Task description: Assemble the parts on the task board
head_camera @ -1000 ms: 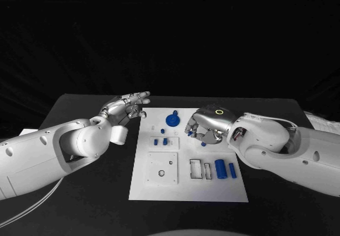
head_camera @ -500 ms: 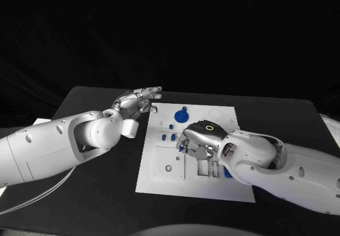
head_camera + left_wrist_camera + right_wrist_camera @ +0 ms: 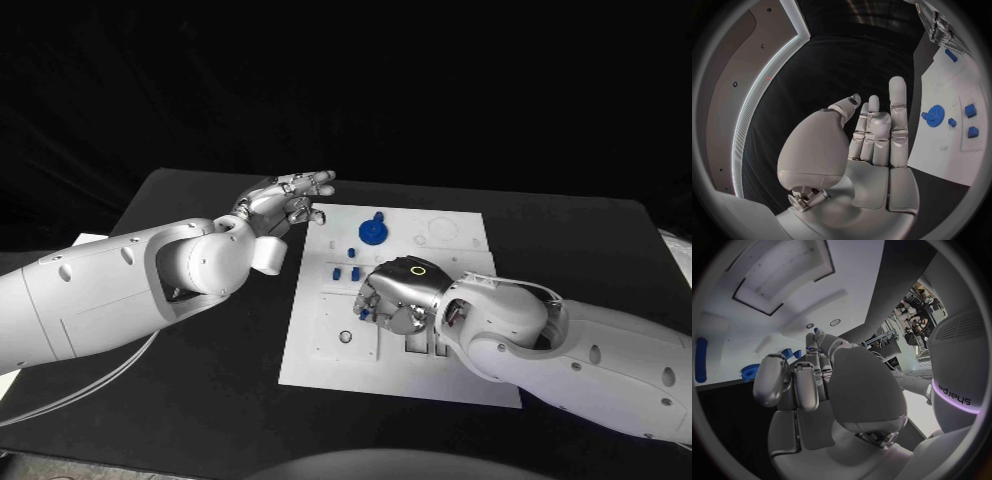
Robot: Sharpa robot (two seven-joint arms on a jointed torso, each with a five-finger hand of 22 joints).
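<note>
Right hand (image 3: 400,293) low over board (image 3: 454,385) centre, fingers curled, possibly pinching a small blue part (image 3: 816,331) for insertion. Left hand (image 3: 289,196) parked off the board's far-left corner, fingers straight, together, empty.

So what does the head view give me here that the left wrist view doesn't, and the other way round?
Head view: the right hand low over the middle of the task board, apparently pinching a small blue part, and the rectangular recesses at the board's near end.
Left wrist view: the left hand from its palm side, fingers straight and together, nothing in it.
Both: the blue gear, small blue pieces next to it, and the board's far end.
</note>
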